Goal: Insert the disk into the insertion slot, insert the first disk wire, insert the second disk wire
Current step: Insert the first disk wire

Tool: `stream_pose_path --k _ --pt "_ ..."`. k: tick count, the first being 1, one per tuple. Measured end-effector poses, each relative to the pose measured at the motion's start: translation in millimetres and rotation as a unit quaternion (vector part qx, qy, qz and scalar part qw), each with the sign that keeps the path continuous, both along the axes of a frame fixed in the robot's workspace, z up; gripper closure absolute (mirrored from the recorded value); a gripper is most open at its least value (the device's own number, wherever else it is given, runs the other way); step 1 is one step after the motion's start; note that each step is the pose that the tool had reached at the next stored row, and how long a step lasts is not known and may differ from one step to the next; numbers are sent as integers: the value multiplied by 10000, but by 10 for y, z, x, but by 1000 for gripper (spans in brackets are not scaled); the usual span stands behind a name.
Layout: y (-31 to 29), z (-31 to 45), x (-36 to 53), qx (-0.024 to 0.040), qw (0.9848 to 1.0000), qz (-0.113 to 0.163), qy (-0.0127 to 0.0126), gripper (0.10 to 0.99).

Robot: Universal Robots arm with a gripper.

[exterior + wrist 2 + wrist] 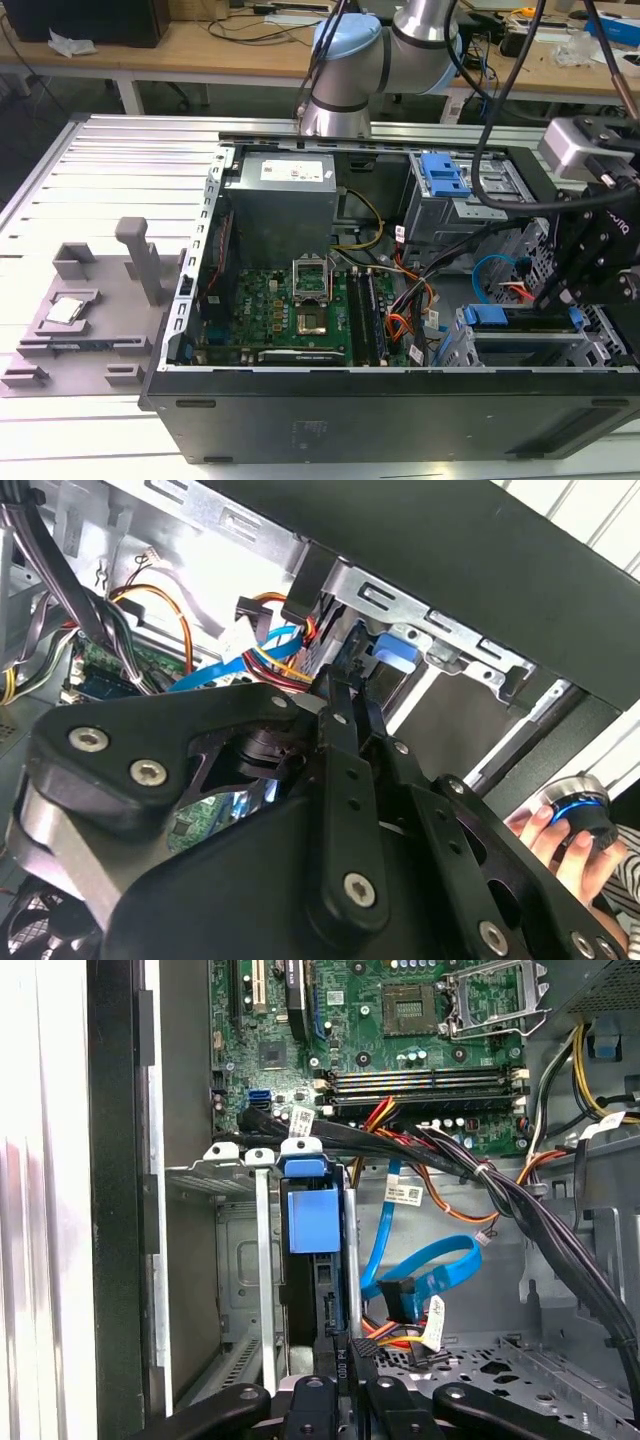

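Observation:
The disk (313,1220) in its bright blue carrier sits inside the insertion slot (240,1270), the low perforated cage (600,345) at the exterior view's right; its blue carrier (487,316) shows there too. My gripper (340,1355) is at the disk's connector end, shut on the small black plug of the first disk wire (385,1336), whose red and orange leads trail off beside it. In the second wrist view the fingers (340,730) lie close together, pointing at the blue carrier (395,650). The second disk wire (440,1260) loops loose nearby, its dark plug (395,1290) free.
A thick black cable bundle (500,1190) crosses above the cage. The taller grey cage with a blue latch (445,175), the power supply (280,195) and the motherboard (290,310) fill the case. A person's hand (545,830) holds a round knob outside the case wall.

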State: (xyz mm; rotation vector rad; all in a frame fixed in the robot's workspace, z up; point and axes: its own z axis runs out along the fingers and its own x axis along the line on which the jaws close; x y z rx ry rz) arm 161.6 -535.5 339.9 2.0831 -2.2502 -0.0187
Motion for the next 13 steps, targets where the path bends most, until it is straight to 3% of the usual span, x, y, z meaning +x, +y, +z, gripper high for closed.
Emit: stream_pose_path --k 13 --pt "-42 -51 18 5 10000 0 -1 910"
